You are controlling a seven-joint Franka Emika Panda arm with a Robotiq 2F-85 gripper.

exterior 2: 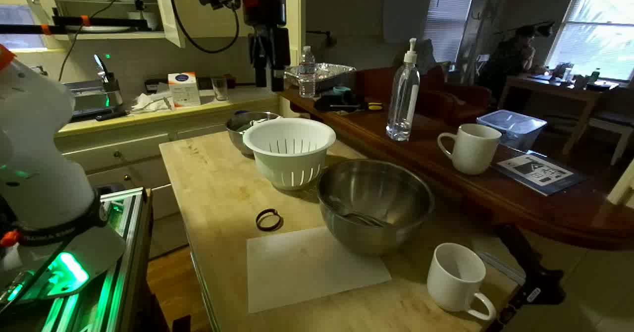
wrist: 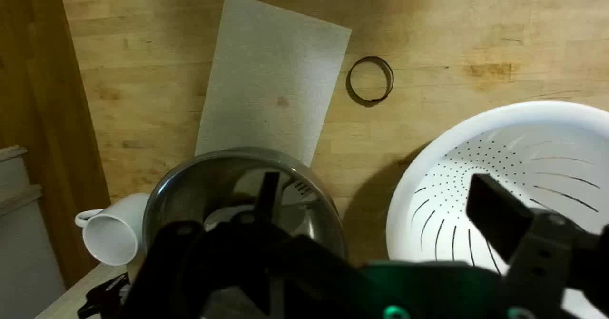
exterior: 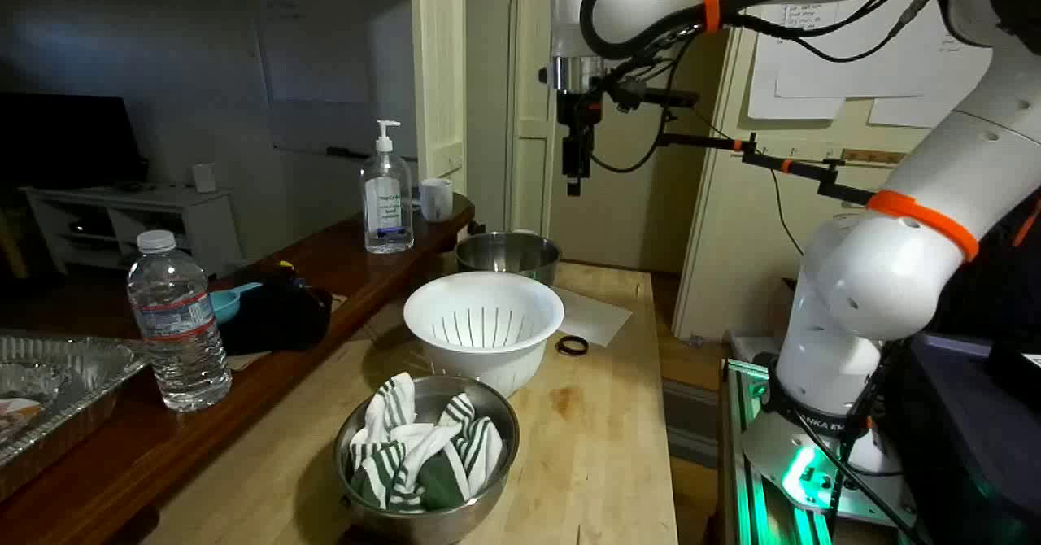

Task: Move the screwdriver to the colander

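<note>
The white colander stands upright on the wooden table between two steel bowls; it also shows in an exterior view and in the wrist view. No contents show inside it. A small yellow-and-black handle, possibly the screwdriver, lies on the dark ledge beside a black cloth; a yellow bit also shows there. It is too small to be sure. My gripper is open and empty, its fingers wide apart. It hangs high above the table, over the colander and plain steel bowl, also seen in both exterior views.
A steel bowl holds green-and-white striped cloth. Another steel bowl stands by a paper sheet, a dark ring and a white mug. The raised ledge carries a sanitizer bottle, water bottle and mug.
</note>
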